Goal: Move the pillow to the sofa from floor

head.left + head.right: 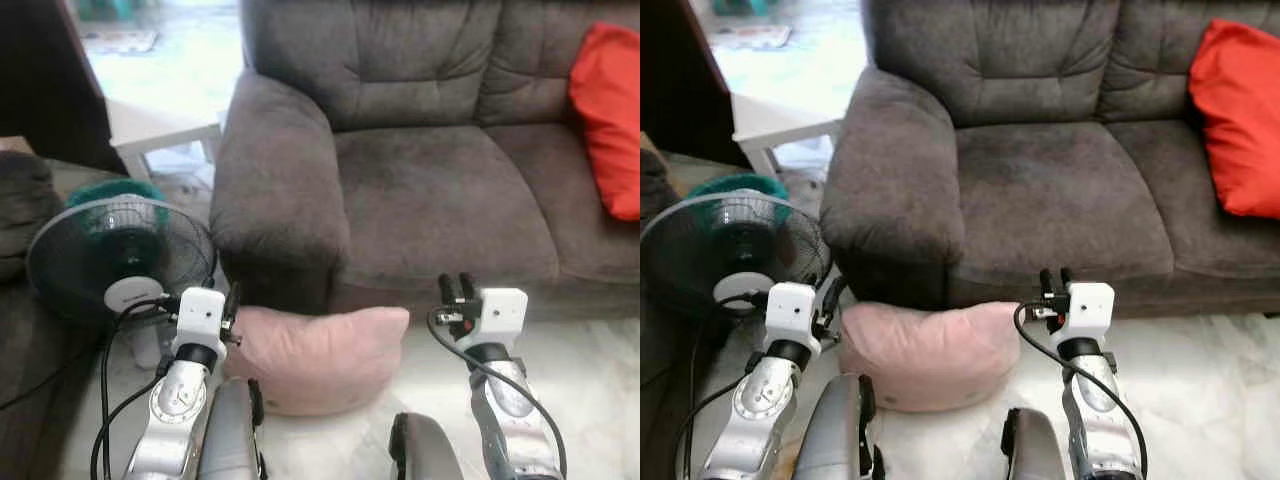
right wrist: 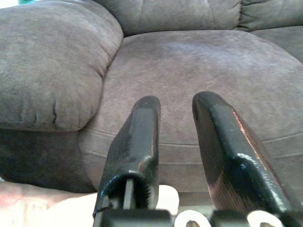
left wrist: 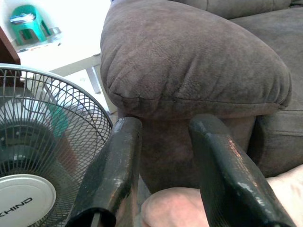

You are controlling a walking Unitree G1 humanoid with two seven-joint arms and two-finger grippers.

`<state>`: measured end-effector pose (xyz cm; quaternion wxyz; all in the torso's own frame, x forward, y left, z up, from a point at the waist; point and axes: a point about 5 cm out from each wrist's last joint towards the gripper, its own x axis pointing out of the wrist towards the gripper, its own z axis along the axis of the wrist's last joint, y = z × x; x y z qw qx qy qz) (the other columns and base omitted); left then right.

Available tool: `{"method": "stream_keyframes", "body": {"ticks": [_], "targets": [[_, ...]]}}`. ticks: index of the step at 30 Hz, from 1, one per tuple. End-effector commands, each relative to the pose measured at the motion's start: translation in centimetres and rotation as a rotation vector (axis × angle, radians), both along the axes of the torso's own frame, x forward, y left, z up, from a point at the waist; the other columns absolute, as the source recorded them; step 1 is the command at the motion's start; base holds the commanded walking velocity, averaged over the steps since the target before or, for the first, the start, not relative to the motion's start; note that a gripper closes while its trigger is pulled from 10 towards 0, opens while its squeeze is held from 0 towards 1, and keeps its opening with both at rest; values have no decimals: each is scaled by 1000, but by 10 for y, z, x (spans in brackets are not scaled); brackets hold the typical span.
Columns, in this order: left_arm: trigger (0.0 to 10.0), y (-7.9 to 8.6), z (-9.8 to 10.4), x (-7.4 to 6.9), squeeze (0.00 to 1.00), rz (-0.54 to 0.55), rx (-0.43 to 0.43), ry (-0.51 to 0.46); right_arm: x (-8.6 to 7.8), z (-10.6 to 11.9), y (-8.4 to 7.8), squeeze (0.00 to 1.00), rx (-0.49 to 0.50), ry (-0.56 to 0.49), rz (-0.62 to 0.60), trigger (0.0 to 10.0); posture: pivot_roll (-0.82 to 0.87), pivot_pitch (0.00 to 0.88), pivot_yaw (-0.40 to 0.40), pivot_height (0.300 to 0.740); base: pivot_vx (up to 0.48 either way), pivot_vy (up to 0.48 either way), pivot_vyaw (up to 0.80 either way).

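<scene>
A pale pink pillow (image 1: 320,355) lies on the white floor against the foot of the dark grey sofa (image 1: 440,200), below its left armrest (image 1: 275,190). My left gripper (image 1: 232,300) hovers at the pillow's left end, open with nothing between its fingers; the pillow's edge (image 3: 199,208) lies just beneath them. My right gripper (image 1: 457,288) is raised just past the pillow's right corner, in front of the seat cushion (image 2: 199,71), also open and empty.
A standing fan (image 1: 115,260) with a black cable sits on the floor to the left, close to my left arm. A red cushion (image 1: 610,110) rests on the sofa's right side. A white low table (image 1: 160,130) stands behind the armrest.
</scene>
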<state>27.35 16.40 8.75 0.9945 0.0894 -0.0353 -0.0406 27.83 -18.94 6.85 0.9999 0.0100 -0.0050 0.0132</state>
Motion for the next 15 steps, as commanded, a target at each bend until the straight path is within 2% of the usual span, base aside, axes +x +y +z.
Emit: {"method": "stream_keyframes", "body": {"ticks": [1,9,15], "targets": [[10000,0,-4,-1,0,-4,-9,25,0,-1,-2,0,11,5,-15,10000,104,93,-27,566,0,0,0],[10000,0,-3,-1,0,-10,-10,25,0,0,-2,0,11,8,-24,10000,103,94,-26,566,0,0,0],[10000,0,-3,-1,0,-12,-11,24,1,0,-2,0,10,7,-20,10000,104,95,-26,526,0,0,0]]}}
